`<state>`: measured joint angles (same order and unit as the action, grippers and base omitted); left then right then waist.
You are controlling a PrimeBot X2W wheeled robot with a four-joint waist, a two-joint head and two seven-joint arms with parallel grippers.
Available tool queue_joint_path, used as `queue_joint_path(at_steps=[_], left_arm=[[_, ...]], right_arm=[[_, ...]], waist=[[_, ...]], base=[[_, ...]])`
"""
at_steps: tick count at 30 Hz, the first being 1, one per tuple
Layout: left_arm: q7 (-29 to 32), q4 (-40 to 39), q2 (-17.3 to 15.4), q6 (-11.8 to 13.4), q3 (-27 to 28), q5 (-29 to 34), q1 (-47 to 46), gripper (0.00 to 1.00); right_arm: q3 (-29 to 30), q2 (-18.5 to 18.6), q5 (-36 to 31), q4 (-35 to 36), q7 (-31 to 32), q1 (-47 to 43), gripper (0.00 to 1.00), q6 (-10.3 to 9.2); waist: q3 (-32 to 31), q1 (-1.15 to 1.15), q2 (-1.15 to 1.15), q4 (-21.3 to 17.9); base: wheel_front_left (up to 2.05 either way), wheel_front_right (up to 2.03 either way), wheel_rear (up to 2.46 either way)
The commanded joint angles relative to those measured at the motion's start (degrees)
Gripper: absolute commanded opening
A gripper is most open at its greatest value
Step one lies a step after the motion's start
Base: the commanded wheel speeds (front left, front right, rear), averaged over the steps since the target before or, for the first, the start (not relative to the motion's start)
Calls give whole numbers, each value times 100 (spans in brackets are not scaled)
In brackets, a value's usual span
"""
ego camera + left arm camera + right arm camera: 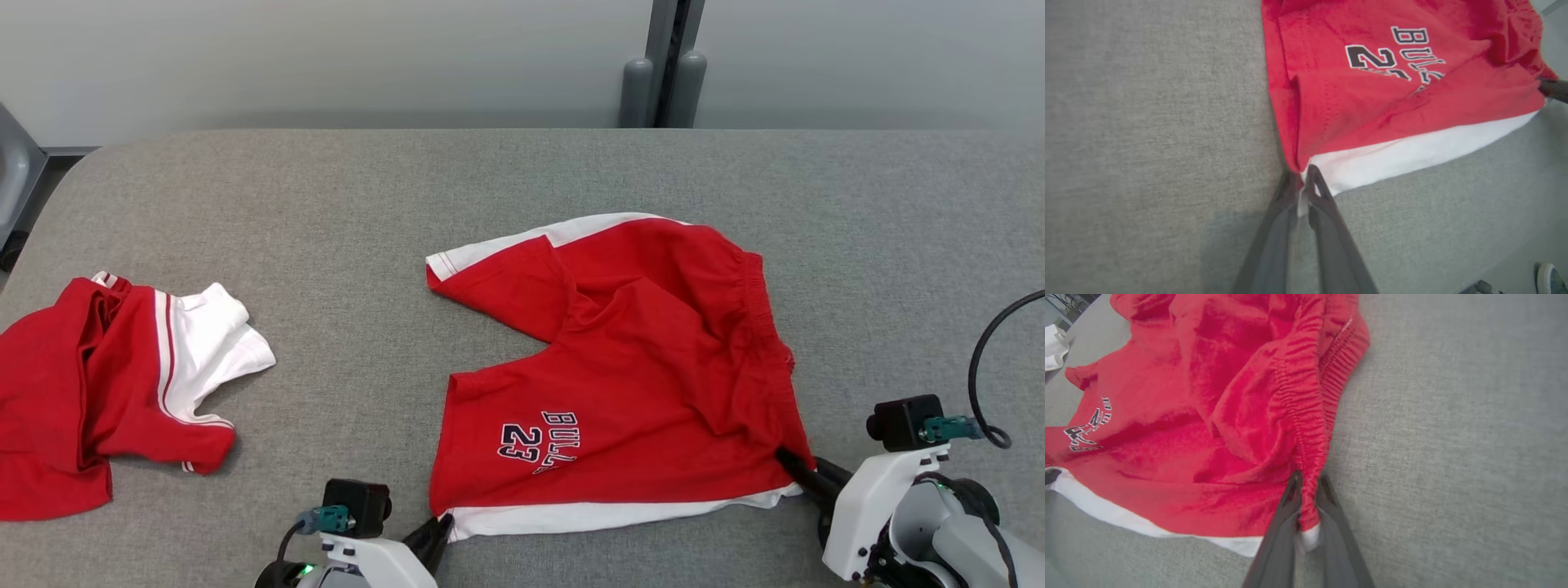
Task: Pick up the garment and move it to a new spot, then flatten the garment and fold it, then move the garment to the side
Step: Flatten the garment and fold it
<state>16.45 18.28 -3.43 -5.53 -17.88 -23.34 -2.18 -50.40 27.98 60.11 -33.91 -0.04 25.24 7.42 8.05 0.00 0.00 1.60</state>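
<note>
Red and white, a second garment lies crumpled at the far left of the grey felt table, well apart from the piece I am handling. Next along is my left gripper, its two dark fingers pinched together on the near left corner of the red basketball shorts, just where the red leg hem meets the white side stripe. The shorts lie spread across the middle of the table, leg openings to the left, with a navy "23" print facing up and the cloth rumpled toward the elastic waistband on the right. At the near right corner my right gripper is clamped on the end of that waistband, gathered fabric squeezed between its fingers.
</note>
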Motion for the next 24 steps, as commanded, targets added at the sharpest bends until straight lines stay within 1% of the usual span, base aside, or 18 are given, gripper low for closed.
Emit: queue_joint_path(at_steps=[1, 8, 12, 17, 20, 24], left_arm=[[8, -14, -39, -28, -39, -6, -3, 0], [33, -272, -127, -36, -28, -78, 52, 0], [50, -618, -271, -52, 2, -147, 200, 0], [317, -1178, -495, -69, 69, -309, 438, 0], [500, -1574, -676, -17, 114, -314, 629, 0], [952, -2039, -831, -4, 65, -488, 926, 0]], right_arm=[[-114, 39, 53, 29, -28, -82, 0, 14], [-303, 266, 355, 285, -424, 41, 0, 14], [-267, 420, 745, 629, -529, -53, 0, 13], [-269, 817, 1142, 1128, -481, -265, 0, 13], [-266, 1067, 1420, 1412, -331, -511, 0, 13], [-277, 1355, 1646, 1784, -86, -745, 0, 13]], waist=[[-23, 0, 0, -3], [-151, 0, 0, -37], [-235, 0, 0, -63], [-349, 0, 0, -94], [-438, 0, 0, -117], [-527, 0, 0, -150]], base=[[0, 0, 0], [0, 0, 0], [0, 0, 0], [0, 0, 0], [0, 0, 0], [0, 0, 0]])
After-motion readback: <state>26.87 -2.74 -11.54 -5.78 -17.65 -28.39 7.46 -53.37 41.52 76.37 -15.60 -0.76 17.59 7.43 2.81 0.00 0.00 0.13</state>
